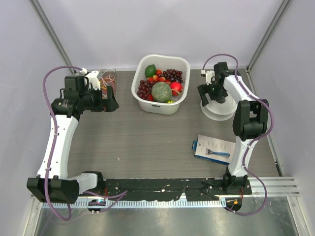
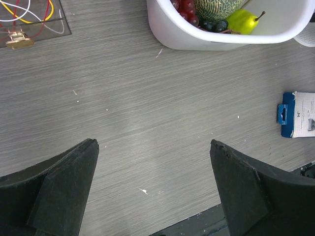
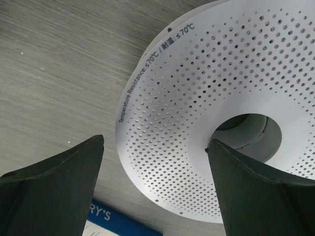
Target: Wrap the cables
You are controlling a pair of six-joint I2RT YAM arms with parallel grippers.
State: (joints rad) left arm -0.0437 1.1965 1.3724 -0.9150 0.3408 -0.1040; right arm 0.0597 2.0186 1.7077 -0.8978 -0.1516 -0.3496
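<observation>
Cables [image 1: 106, 78] sit upper left of the top view, in a clear tray [image 1: 114, 72] — string-thin, limp, light, likely snaggy. Best pinched at a bunched loop. Left gripper [image 2: 153, 143] spread, empty — right gripper [image 3: 155, 141] likewise.

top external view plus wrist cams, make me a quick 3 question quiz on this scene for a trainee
1. True or false: the cables lie in the fruit basket.
2. What is right below the right gripper? A razor pack, B perforated white disc, C melon.
3. Fill in: the left gripper is ___ (open or shut).
Key: 1 false, in the clear box; 2 B; 3 open.
</observation>
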